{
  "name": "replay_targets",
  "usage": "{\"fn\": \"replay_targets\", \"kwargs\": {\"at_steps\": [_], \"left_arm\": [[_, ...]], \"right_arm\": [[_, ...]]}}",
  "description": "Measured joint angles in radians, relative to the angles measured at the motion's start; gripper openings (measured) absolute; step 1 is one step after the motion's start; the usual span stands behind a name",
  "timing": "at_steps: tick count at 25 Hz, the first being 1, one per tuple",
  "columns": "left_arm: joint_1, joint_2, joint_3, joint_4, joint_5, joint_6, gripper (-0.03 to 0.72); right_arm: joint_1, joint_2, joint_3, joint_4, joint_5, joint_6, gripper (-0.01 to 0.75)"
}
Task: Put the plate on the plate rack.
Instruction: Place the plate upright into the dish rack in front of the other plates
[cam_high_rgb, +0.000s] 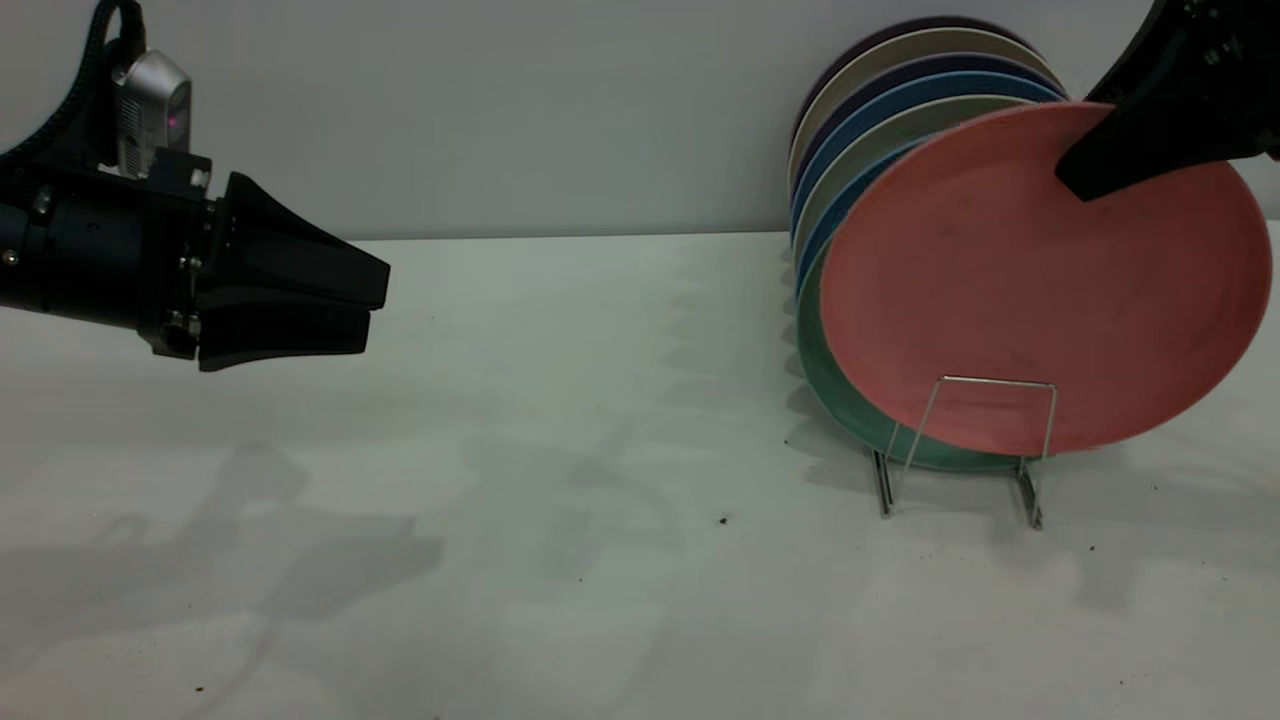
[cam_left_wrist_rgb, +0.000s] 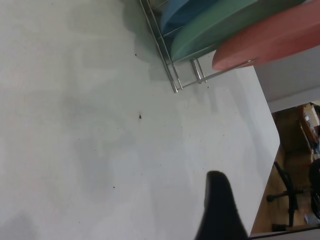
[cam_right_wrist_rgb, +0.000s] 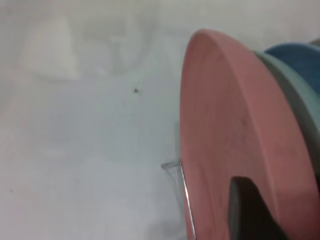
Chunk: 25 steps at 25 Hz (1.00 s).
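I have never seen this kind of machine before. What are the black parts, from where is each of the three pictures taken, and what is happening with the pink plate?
The black parts are two robot arms, each ending in a claw. One picture is taken from outside, facing both arms. The other two come from small cameras on the wrists of the arms, so they look tilted.

On the white table stands a thin silver plate rack that holds a row of plates on edge: a teal-green plate in front, with blue and pale ones behind it.

The right claw holds the salmon-pink plate by its upper rim. The plate stands tilted at the front of the rack, in front of the green plate, behind the front wire loop.

The left claw hangs above the table far from the rack, fingers together, holding nothing.
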<state>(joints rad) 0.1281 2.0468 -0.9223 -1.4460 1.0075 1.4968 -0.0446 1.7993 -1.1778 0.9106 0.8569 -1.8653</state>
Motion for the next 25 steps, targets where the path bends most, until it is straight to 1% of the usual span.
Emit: {"fn": "replay_targets", "kwargs": {"at_steps": [11, 13, 19, 23, 25], "left_arm": [[0.0, 0.0, 0.0, 0.0, 0.0, 0.0, 0.526], [0.0, 0.0, 0.0, 0.0, 0.0, 0.0, 0.526], [0.0, 0.0, 0.0, 0.0, 0.0, 0.0, 0.499], [0.0, 0.0, 0.0, 0.0, 0.0, 0.001, 0.498], [0.0, 0.0, 0.0, 0.0, 0.0, 0.004, 0.498]], "right_arm": [[0.015, 0.0, 0.0, 0.019, 0.001, -0.026, 0.276], [0.026, 0.0, 0.0, 0.019, -0.002, -0.026, 0.29], [0.036, 0.0, 0.0, 0.025, 0.0, -0.019, 0.389], [0.036, 0.0, 0.0, 0.025, 0.0, -0.012, 0.394], [0.036, 0.0, 0.0, 0.025, 0.0, 0.019, 0.395]]}}
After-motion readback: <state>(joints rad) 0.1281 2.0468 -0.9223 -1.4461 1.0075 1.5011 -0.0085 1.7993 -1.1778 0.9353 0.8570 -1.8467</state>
